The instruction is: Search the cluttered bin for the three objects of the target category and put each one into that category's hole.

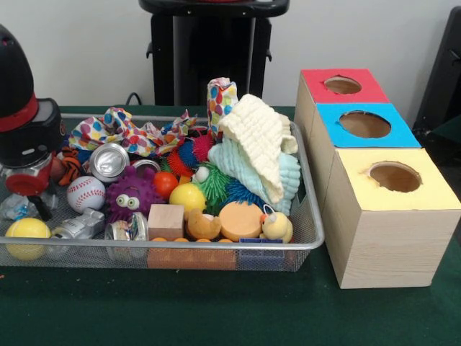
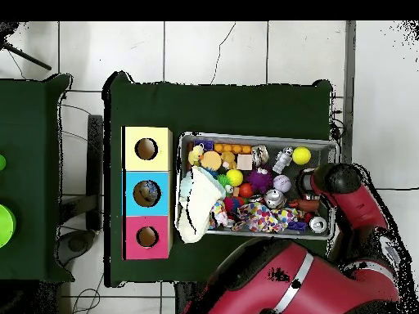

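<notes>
1. Here we see the cluttered bin, a shallow wire-mesh basket, sitting on the green table just left of a row of three boxes in the front view.
2. We find the gripper low over the bin's left end in the front view, its red and black body reaching down among the toys; we cannot tell whether its jaws are released or clenched.
3. In the overhead view we see the arm reaching over the bin's right end, above the bin.
4. We count a yellow ball at the near left corner, a baseball behind it, and a crushed can farther back.
5. We note a purple spiky toy with eyes near the middle, with a wooden block in front of it and an orange disc to the right.
6. We see a cream cloth draped over a pale blue cloth at the right end, and a polka-dot fabric along the far side.
7. We see the boxes topped yellow, blue and red from near to far, each with a round hole.
</notes>
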{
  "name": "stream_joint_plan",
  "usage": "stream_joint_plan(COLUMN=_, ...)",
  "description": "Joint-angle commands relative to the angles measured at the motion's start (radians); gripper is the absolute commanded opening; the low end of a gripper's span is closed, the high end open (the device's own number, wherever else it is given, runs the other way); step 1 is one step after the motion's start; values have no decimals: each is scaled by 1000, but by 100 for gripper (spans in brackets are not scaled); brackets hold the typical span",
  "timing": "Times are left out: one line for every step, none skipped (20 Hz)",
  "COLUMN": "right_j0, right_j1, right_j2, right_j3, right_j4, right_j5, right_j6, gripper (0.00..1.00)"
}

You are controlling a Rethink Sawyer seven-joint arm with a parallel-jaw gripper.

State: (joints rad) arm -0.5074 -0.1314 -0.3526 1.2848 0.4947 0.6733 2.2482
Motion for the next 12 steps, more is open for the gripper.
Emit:
stream_joint_plan(right_j0=-34, right_j1=7, right_j2=-53, right_j3=56, right_j4=10, right_j5=-245, right_j6=256, gripper=0)
stream_joint_plan(right_j0=-32, right_j1=-2, right_j2=-62, right_j3=55, right_j4=8, right_j5=-223, right_j6=253, gripper=0)
stream_joint_plan(right_j0=-30, right_j1=-11, right_j2=-73, right_j3=51, right_j4=5, right_j5=-197, right_j6=250, gripper=0)
stream_joint_plan(right_j0=-27, right_j1=-15, right_j2=-84, right_j3=46, right_j4=2, right_j5=-175, right_j6=248, gripper=0)
stream_joint_plan(right_j0=-24, right_j1=-22, right_j2=-93, right_j3=43, right_j4=-1, right_j5=-154, right_j6=246, gripper=0)
stream_joint_plan(right_j0=-21, right_j1=-28, right_j2=-103, right_j3=40, right_j4=-4, right_j5=-133, right_j6=244, gripper=0)
stream_joint_plan(right_j0=-18, right_j1=-34, right_j2=-113, right_j3=36, right_j4=-7, right_j5=-112, right_j6=243, gripper=0)
stream_joint_plan(right_j0=-12, right_j1=-40, right_j2=-125, right_j3=33, right_j4=-10, right_j5=-91, right_j6=244, gripper=0)
stream_joint_plan(right_j0=-8, right_j1=-47, right_j2=-137, right_j3=30, right_j4=-13, right_j5=-72, right_j6=243, gripper=0)
stream_joint_plan(right_j0=-4, right_j1=-53, right_j2=-146, right_j3=26, right_j4=-16, right_j5=-54, right_j6=241, gripper=0)
stream_joint_plan(right_j0=0, right_j1=-59, right_j2=-155, right_j3=23, right_j4=-19, right_j5=-35, right_j6=239, gripper=0)
stream_joint_plan(right_j0=2, right_j1=-65, right_j2=-162, right_j3=19, right_j4=-21, right_j5=-21, right_j6=236, gripper=0)
